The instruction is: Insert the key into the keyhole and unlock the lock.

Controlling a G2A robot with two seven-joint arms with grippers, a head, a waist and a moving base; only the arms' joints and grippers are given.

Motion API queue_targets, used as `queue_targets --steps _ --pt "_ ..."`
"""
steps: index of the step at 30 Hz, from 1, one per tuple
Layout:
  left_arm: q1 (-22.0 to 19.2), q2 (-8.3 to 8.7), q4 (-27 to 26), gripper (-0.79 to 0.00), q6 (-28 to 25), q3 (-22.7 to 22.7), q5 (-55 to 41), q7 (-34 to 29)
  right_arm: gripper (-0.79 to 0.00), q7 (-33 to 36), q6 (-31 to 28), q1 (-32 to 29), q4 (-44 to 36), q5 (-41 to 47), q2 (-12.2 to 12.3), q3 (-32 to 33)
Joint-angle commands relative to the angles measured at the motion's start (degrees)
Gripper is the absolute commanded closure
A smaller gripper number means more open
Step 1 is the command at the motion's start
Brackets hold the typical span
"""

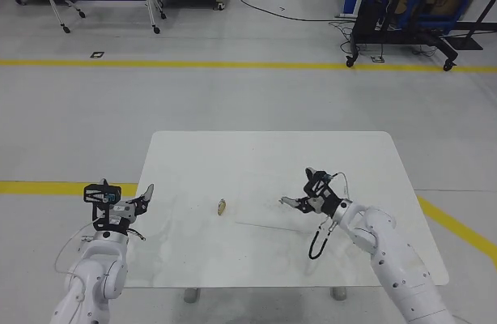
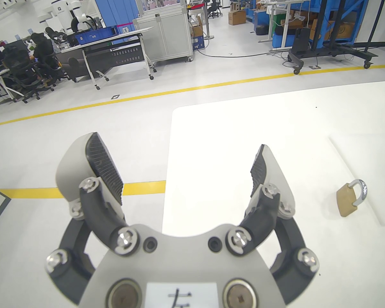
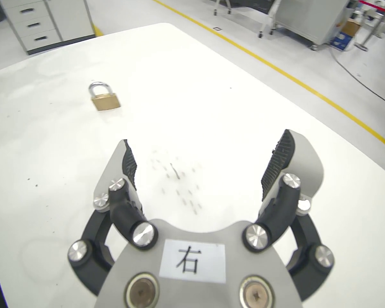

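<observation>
A brass padlock point(image 1: 221, 207) with a silver shackle stands upright near the middle of the white table point(image 1: 265, 154). My left gripper point(image 1: 143, 200) hovers at the table's left edge, open and empty, with the padlock point(image 2: 349, 199) well off to one side of it. My right gripper point(image 1: 299, 188) hangs low over the table to the right of the padlock point(image 3: 104, 98), open with nothing held. On the table between its fingers point(image 3: 130, 161) lies a thin dark sliver point(image 3: 175, 171) among small scuff marks; I cannot tell whether it is the key.
A thin clear sheet edge point(image 2: 356, 181) runs across the table beside the padlock. Yellow floor tape point(image 1: 232, 63) runs behind the table, with carts and a black stand point(image 1: 402, 32) farther back.
</observation>
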Motion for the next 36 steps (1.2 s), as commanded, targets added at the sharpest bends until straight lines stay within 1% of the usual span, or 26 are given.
queue_targets --steps 1,4,5,7,8,10,11,12,17,18,21,23,25,27,28,36 --pt "0.0 0.0 0.0 -0.785 0.0 0.0 0.0 0.0 -0.785 -0.4 -5.2 3.3 3.2 -3.7 0.1 -2.0" --pt "0.0 0.0 0.0 -0.785 0.0 0.0 0.0 0.0 -0.785 -1.5 -10.5 7.0 6.8 -9.7 0.2 -4.7" --pt "0.0 0.0 0.0 -0.785 0.0 0.0 0.0 0.0 -0.785 -1.8 -11.8 7.8 7.7 -10.4 0.2 -5.3" --pt "0.0 0.0 0.0 -0.785 0.0 0.0 0.0 0.0 -0.68 -2.8 -15.2 10.5 10.3 -12.3 0.2 -6.7" --pt "0.0 0.0 0.0 -0.785 0.0 0.0 0.0 0.0 -0.548 -3.1 -16.3 11.8 11.8 -13.1 0.2 -7.3" --pt "0.0 0.0 0.0 -0.785 0.0 0.0 0.0 0.0 -0.431 -2.8 -17.1 14.3 14.8 -14.0 -0.1 -8.9" --pt "0.0 0.0 0.0 -0.785 0.0 0.0 0.0 0.0 -0.394 -2.5 -17.3 15.3 15.9 -14.2 -0.2 -9.5" --pt "0.0 0.0 0.0 -0.785 0.0 0.0 0.0 0.0 -0.372 -2.2 -17.5 16.2 17.0 -14.2 -0.4 -10.2" --pt "0.0 0.0 0.0 -0.785 0.0 0.0 0.0 0.0 -0.366 0.1 -18.2 19.7 20.7 -14.1 -1.4 -13.6" --pt "0.0 0.0 0.0 -0.785 0.0 0.0 0.0 0.0 -0.345 0.7 -18.2 20.2 21.3 -14.0 -1.6 -14.2" --pt "0.0 0.0 0.0 -0.785 0.0 0.0 0.0 0.0 -0.268 2.2 -17.6 21.4 22.7 -13.3 -2.1 -15.5" --pt "0.0 0.0 0.0 -0.785 0.0 0.0 0.0 0.0 -0.154 2.7 -17.6 22.0 23.6 -12.8 -2.4 -16.3" --pt "0.0 0.0 0.0 -0.785 0.0 0.0 0.0 0.0 -0.12 3.1 -17.5 22.6 24.4 -12.5 -2.6 -17.0" --pt "0.0 0.0 0.0 -0.785 0.0 0.0 0.0 0.0 -0.012 3.3 -17.4 22.9 24.8 -12.6 -2.7 -17.4" --pt "0.0 0.0 0.0 -0.785 0.0 0.0 0.0 0.0 0.0 3.2 -17.4 22.9 24.9 -12.5 -2.7 -17.5" --pt "0.0 0.0 0.0 -0.785 0.0 0.0 0.0 0.0 0.0 2.6 -16.3 22.6 24.3 -13.5 -2.2 -17.3"
